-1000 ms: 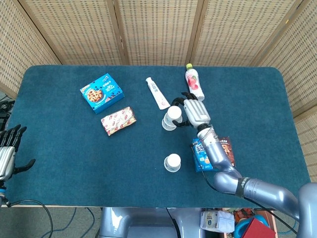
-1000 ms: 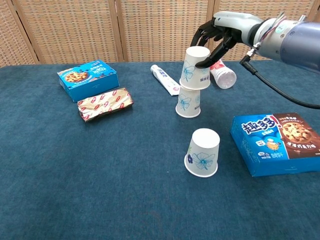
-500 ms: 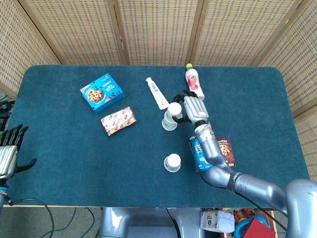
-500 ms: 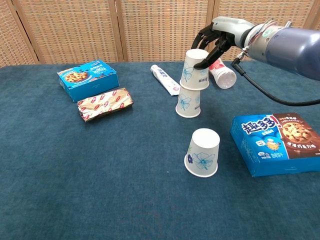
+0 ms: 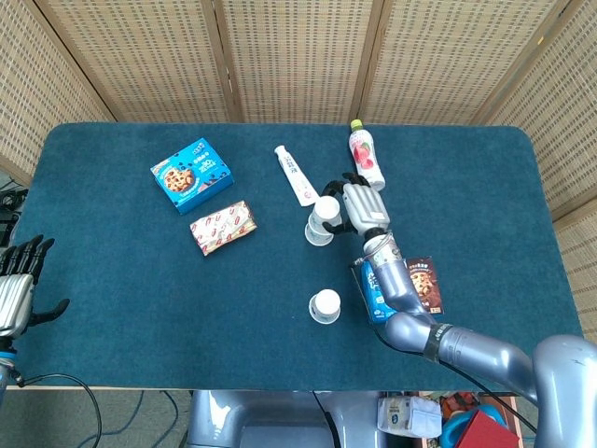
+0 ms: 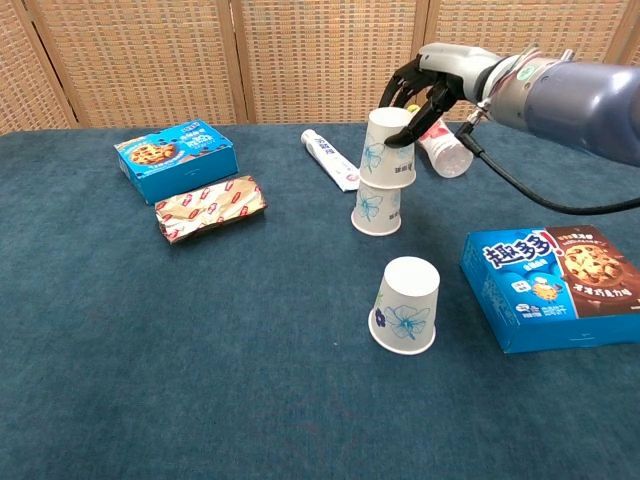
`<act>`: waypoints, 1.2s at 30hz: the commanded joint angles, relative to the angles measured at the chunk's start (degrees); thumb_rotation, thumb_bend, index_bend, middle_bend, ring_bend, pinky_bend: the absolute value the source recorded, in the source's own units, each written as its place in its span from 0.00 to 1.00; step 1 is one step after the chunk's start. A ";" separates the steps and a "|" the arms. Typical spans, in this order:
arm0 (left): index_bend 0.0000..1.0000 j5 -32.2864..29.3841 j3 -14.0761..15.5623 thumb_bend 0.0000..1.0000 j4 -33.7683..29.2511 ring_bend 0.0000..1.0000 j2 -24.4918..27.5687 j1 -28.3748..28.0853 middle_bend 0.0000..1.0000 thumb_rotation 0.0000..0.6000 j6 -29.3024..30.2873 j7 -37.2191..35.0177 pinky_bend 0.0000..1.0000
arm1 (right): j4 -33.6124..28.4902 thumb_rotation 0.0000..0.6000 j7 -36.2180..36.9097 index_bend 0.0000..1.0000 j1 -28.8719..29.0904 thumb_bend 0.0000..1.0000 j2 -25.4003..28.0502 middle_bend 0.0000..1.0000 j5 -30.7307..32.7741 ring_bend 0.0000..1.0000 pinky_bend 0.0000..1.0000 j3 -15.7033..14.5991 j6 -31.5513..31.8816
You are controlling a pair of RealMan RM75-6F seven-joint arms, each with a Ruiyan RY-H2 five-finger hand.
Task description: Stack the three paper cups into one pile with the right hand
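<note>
The dark blue felt-covered table (image 6: pixel 150 380) carries everything, with woven cane screens (image 6: pixel 140 60) standing behind it. On it lie a blue and brown biscuit box (image 6: pixel 560 285) near the right edge, a smaller blue cookie box (image 6: pixel 176 158), a red and cream foil snack packet (image 6: pixel 210 207), a white toothpaste tube (image 6: pixel 332 160) and a pink-labelled white drink bottle (image 6: pixel 445 146) on its side.

The robot's right hand (image 6: pixel 425 92) reaches in from the right, fingers curled round the upside-down white paper cup with a blue flower print (image 6: pixel 388 146). That cup sits over a second inverted flowered paper cup (image 6: pixel 378 209), and compared with a second ago it has sunk lower onto it, so the pair is nesting rather than just perched. The top cup leans a little, so I would judge it not fully seated yet.

A third inverted flowered paper cup (image 6: pixel 406 305) stands alone, nearer the front, well apart from the pile and not yet gathered.

The left hand (image 5: pixel 17 285) hangs off the table's left edge, fingers spread, holding nothing.
</note>
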 commanded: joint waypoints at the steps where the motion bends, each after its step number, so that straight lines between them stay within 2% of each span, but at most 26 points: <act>1: 0.00 -0.03 -0.02 0.26 0.04 0.00 0.06 0.00 0.00 1.00 0.01 -0.14 0.00 | -0.61 1.00 1.18 0.28 -0.26 0.21 0.67 0.25 -0.61 0.12 0.13 -0.52 -1.67; 2: 0.00 -0.09 -0.02 0.26 0.12 0.00 0.04 -0.02 0.00 1.00 -0.05 -0.15 0.00 | -0.92 1.00 1.59 0.20 -0.39 0.11 0.95 0.17 -0.92 0.08 0.10 -0.64 -2.10; 4: 0.00 -0.33 -0.03 0.26 0.22 0.00 0.01 -0.13 0.00 1.00 -0.36 -0.09 0.00 | -1.58 1.00 2.36 0.11 -0.70 0.02 1.44 0.06 -1.99 0.02 0.05 -0.75 -2.06; 7: 0.00 -0.48 -0.08 0.26 0.22 0.00 -0.01 -0.18 0.00 1.00 -0.41 -0.07 0.00 | -3.36 1.00 3.60 0.05 -1.53 0.00 2.34 0.00 -4.85 0.00 0.01 -0.75 -0.35; 10: 0.00 -0.45 -0.03 0.26 0.20 0.00 -0.05 -0.21 0.00 1.00 -0.43 -0.03 0.00 | -7.34 1.00 5.73 0.04 -3.19 0.00 4.86 0.00 -8.63 0.00 0.00 -1.23 0.30; 15: 0.00 -0.45 0.12 0.26 0.28 0.00 -0.15 -0.31 0.00 1.00 -0.66 0.17 0.00 | -14.95 1.00 9.25 0.06 -6.64 0.01 10.28 0.05 -16.03 0.00 0.00 -3.91 -0.20; 18: 0.00 -0.18 0.29 0.26 0.18 0.00 -0.25 -0.34 0.00 1.00 -0.57 0.51 0.00 | -20.32 1.00 12.49 0.10 -9.11 0.02 14.23 0.10 -22.60 0.00 0.01 -7.03 -1.64; 21: 0.00 0.06 0.45 0.26 0.06 0.00 -0.32 -0.42 0.00 1.00 -0.63 0.77 0.00 | -23.18 1.00 16.62 0.15 -11.16 0.02 16.51 0.16 -30.16 0.01 0.06 -10.28 -2.34; 24: 0.00 0.42 0.50 0.26 -0.09 0.00 -0.39 -0.34 0.00 1.00 -0.13 0.99 0.00 | -22.91 1.00 18.86 0.18 -12.17 0.02 16.72 0.20 -37.31 0.04 0.10 -13.87 -2.33; 29: 0.00 0.78 0.66 0.26 -0.24 0.00 -0.40 -0.20 0.00 1.00 0.25 1.06 0.00 | -20.58 1.00 18.67 0.19 -12.55 0.02 15.04 0.26 -43.37 0.12 0.21 -17.68 -1.84; 32: 0.00 0.84 0.73 0.26 -0.26 0.00 -0.43 -0.26 0.00 1.00 0.14 1.07 0.00 | -18.71 1.00 17.66 0.21 -12.26 0.02 12.62 0.27 -45.03 0.14 0.24 -18.81 -1.68; 36: 0.00 1.01 0.76 0.26 -0.39 0.00 -0.32 -0.10 0.00 1.00 0.49 0.89 0.00 | -16.87 1.00 16.54 0.21 -12.04 0.02 10.32 0.28 -44.69 0.14 0.24 -18.84 -1.47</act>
